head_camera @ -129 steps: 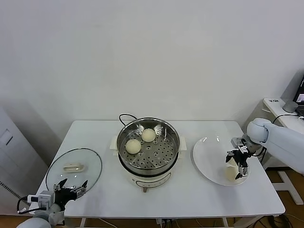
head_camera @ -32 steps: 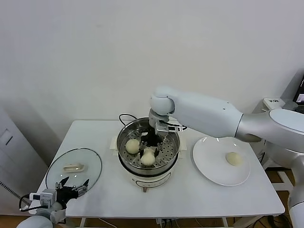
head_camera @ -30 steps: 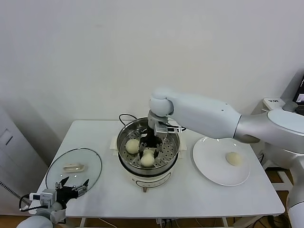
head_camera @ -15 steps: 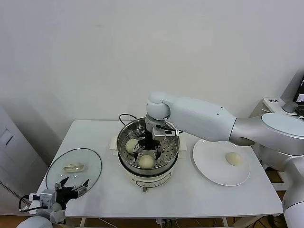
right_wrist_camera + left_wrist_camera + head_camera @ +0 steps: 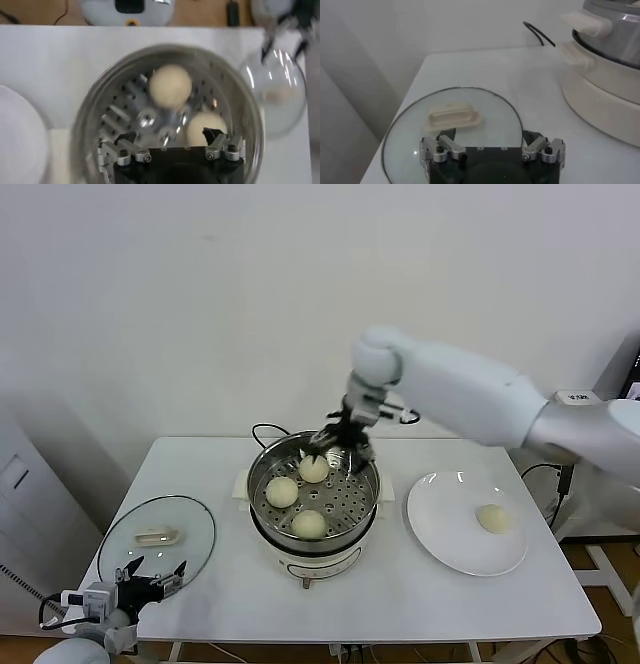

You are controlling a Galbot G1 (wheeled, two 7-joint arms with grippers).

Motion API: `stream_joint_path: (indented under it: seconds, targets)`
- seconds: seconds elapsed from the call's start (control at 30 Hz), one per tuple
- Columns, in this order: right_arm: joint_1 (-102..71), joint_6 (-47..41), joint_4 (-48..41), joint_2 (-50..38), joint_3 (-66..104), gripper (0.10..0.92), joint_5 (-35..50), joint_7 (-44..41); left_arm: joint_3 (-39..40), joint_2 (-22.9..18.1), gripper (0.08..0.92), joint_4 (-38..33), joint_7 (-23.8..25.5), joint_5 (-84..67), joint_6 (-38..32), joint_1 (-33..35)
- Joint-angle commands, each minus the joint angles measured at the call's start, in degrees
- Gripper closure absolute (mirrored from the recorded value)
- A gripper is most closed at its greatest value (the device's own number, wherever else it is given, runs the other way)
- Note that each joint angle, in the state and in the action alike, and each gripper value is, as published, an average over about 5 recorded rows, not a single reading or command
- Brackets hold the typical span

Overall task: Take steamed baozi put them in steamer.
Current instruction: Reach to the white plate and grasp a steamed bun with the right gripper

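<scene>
white table point(image 5: 430, 584), three baozi point(image 5: 308, 524) in steamer point(image 5: 366, 484)

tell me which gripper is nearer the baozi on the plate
Right. The right gripper hangs open over the steamer's back rim, across a gap from the baozi on the plate. The left gripper sits by the glass lid, farther off.

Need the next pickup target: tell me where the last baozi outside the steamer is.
In the head view, the baozi lies alone on the white plate, on the robot's right of the steamer.
</scene>
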Motion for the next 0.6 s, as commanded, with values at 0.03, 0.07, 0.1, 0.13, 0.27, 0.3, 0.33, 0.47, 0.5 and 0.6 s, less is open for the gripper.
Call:
stream_joint_path:
  seconds: [0.03, 0.07, 0.1, 0.13, 0.27, 0.3, 0.33, 0.47, 0.5, 0.6]
  targets:
    - [4.44, -15.36, -7.35, -12.39, -4.32, 0.203, 6.44, -0.59, 0.07, 0.17, 0.177, -0.04, 0.00, -0.24, 0.05, -0.09]
    - [4.40, -16.15, -8.02, -13.26, -4.90, 0.203, 6.76, -0.69, 0.09, 0.17, 0.177, -0.03, 0.00, -0.28, 0.05, -0.09]
    - [4.30, -16.84, -8.60, -13.95, -5.41, 0.203, 7.12, -0.76, 0.10, 0.15, 0.177, -0.03, 0.00, -0.31, 0.05, -0.07]
    - [4.13, -17.56, -9.25, -14.71, -6.11, 0.203, 7.59, -0.84, 0.12, 0.13, 0.177, -0.01, 0.00, -0.32, 0.04, -0.05]
    - [2.79, -19.58, -11.64, -17.20, -8.56, 0.203, 8.66, -1.04, 0.18, 0.10, 0.177, -0.01, 0.01, -0.32, 0.03, 0.07]
    - [2.35, -19.72, -12.15, -17.62, -8.85, 0.203, 8.54, -1.04, 0.17, 0.12, 0.177, -0.03, 0.01, -0.32, 0.03, 0.08]
    - [1.78, -19.79, -12.73, -18.05, -8.99, 0.203, 8.19, -1.02, 0.15, 0.14, 0.177, -0.05, 0.01, -0.32, 0.03, 0.07]
    - [-1.26, -19.67, -14.76, -19.31, -7.88, 0.203, 6.09, -0.41, 0.06, 0.14, 0.177, -0.15, 0.01, -0.33, 0.05, 0.01]
    - [-2.32, -19.57, -15.18, -19.53, -7.10, 0.203, 5.43, -0.14, 0.06, 0.12, 0.177, -0.18, 0.01, -0.33, 0.06, 0.00]
    - [-6.44, -18.73, -16.61, -19.86, -3.71, 0.203, 2.76, 0.97, 0.07, 0.08, 0.177, -0.21, 0.01, -0.33, 0.09, -0.02]
